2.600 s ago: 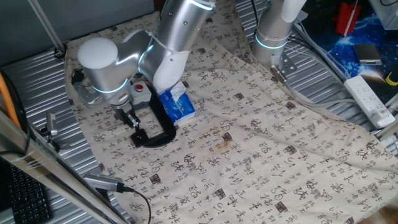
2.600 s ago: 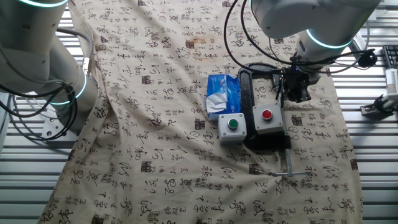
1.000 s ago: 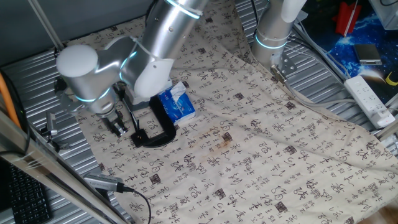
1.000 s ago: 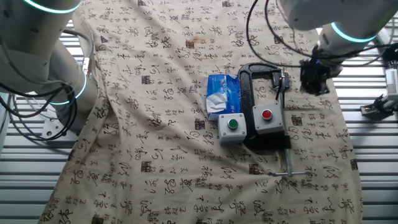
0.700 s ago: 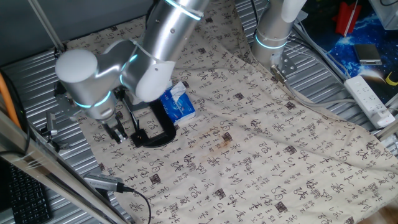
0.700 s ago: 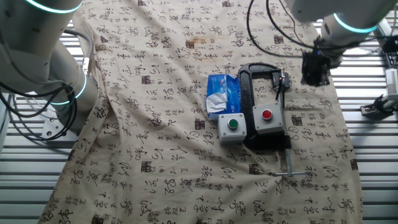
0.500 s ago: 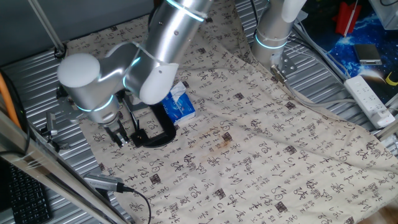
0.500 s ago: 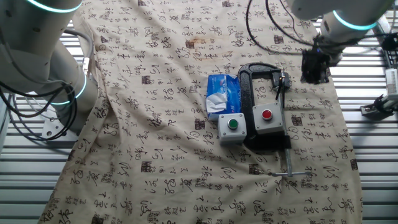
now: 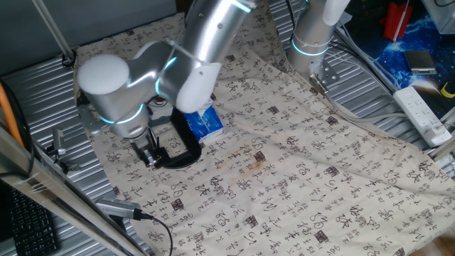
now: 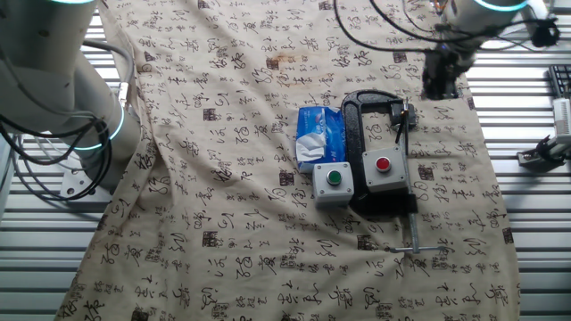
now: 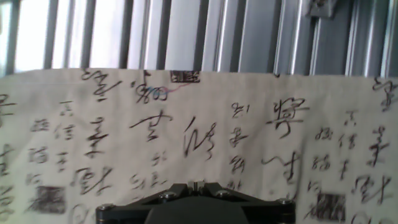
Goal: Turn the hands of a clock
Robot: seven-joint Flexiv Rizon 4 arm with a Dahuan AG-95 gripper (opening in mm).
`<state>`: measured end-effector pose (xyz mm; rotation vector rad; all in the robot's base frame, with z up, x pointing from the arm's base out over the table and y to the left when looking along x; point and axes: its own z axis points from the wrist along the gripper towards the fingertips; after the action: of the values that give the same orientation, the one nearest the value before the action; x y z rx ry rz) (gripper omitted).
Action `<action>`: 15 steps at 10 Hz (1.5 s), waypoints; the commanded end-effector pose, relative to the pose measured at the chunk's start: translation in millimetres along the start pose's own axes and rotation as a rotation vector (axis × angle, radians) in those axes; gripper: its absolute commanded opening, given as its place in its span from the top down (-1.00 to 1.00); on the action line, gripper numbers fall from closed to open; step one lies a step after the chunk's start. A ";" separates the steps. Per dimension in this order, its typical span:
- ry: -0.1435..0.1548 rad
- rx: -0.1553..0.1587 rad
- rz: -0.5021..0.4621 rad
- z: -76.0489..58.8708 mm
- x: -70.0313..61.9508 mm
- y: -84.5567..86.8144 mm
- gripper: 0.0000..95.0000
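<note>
Black against the printed cloth [image 10: 223, 178], the C-clamp [image 10: 357, 134] is lying beside the blue tissue box [image 10: 319, 135]. The pincer [image 10: 439, 76] is hovering just off its top corner; its jaw state cannot be told. Align it over the ring before descending.

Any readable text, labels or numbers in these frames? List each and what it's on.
None can be quoted with confidence.
Beige tablecloth: printed all over with black brush-style calligraphy characters and small square seal marks; too stylised and blurred to transcribe, even in the hand view.
Blue tissue box: white patches on it, no legible lettering.
Grey button boxes, red button and green button: no visible labels.
Black C-clamp: no visible markings.
</note>
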<state>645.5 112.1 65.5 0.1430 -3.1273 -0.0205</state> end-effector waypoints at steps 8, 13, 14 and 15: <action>-0.038 0.004 0.107 -13.5 60.3 10.1 1.00; -0.033 0.006 0.073 -13.1 60.7 9.7 1.00; -0.032 0.001 0.065 -13.0 60.8 9.7 1.00; -0.033 -0.005 0.059 -13.0 60.8 9.7 1.00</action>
<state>583.5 115.8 79.7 0.0542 -3.1619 -0.0348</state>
